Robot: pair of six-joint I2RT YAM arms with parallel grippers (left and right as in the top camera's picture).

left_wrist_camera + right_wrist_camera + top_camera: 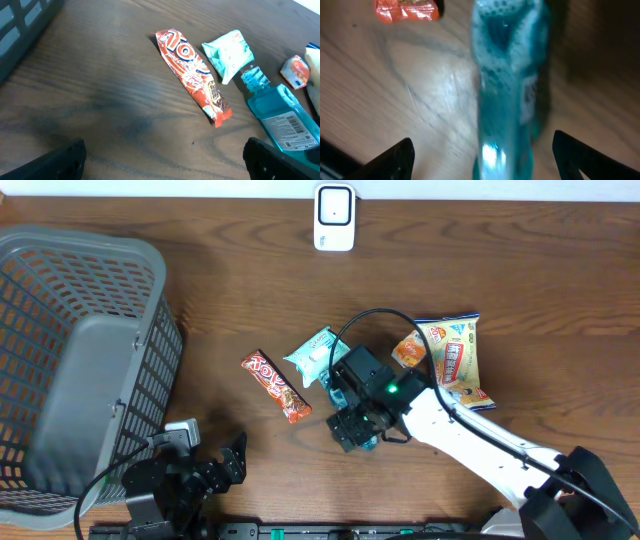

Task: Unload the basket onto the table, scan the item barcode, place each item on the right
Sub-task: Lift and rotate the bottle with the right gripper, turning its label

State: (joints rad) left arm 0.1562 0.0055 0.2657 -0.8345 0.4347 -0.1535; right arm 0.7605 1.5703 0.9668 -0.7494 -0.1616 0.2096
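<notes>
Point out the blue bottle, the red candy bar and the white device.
blue bottle (289,131), left wrist view, on its label.
red candy bar (277,387), overhead view, middle of wrapper.
white device (334,218), overhead view, centre of its face.

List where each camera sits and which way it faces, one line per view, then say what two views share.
Overhead: above the table, looking straight down on the grey basket, chip bag, left arm and right arm.
Left wrist: low near the table's front, facing out at the red candy bar and blue bottle; left gripper fingertips in the bottom corners.
Right wrist: right above the blue bottle, looking down it; right gripper fingertips either side, open.
Shared: both wrist views show the blue bottle.
</notes>
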